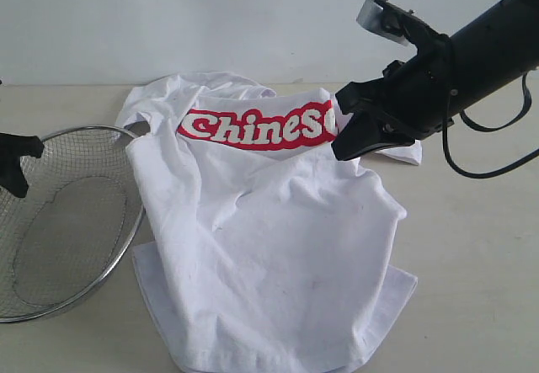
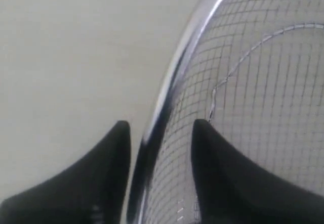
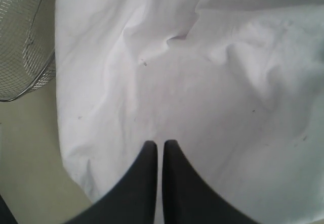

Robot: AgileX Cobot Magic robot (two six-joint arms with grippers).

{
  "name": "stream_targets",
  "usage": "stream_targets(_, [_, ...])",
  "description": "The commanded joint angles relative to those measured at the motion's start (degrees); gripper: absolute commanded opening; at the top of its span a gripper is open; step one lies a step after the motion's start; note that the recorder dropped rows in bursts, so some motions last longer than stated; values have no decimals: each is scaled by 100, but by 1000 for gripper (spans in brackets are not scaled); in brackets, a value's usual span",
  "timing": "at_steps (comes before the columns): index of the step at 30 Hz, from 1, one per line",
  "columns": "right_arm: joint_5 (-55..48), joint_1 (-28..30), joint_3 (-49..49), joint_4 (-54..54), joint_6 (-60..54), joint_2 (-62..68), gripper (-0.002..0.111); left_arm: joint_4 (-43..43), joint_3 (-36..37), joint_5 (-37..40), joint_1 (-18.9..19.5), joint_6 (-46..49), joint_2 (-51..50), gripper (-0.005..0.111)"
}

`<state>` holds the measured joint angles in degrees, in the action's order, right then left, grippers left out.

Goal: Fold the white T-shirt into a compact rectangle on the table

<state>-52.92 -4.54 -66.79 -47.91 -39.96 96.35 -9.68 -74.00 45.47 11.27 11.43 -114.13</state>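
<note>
Step in hand: early, I judge. The white T-shirt (image 1: 269, 255) lies rumpled and loosely doubled over, with no clean fold set.
Shirt's place: mid-desk (image 1: 472, 263), its left side touching the rim of a wire basket (image 1: 84, 238).
Heading: the red lettering (image 1: 257, 127) reads upright in the exterior view, so the neck points to the far side and the hem to the near edge. The long axis runs far to near, leaning slightly.
Right pincer (image 3: 160, 144): jaws pressed together, over the cloth by the end of the lettering. I cannot tell whether any fabric is pinched.
Left pincer (image 2: 161, 124): fingers apart, straddling the basket rim, off the shirt.
Next move: likely clear the basket from the sleeve side and spread the cloth flat. The right pincer must part its jaws before taking an edge.
</note>
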Motion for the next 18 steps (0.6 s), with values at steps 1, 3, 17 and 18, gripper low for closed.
stream_targets(1, [-4,-5,11,12,-66,-37,0,26,-51,-358,10,-28,-20,5])
stream_targets(3, [-4,-5,11,12,-66,-37,0,143,-247,-546,10,-177,-44,5])
stream_targets(17, [-4,-5,11,0,-66,-37,0,884,-1442,-27,706,425,-623,5])
stream_targets(18, [-4,-5,11,0,-66,-37,0,886,-1458,-27,751,536,-623,5])
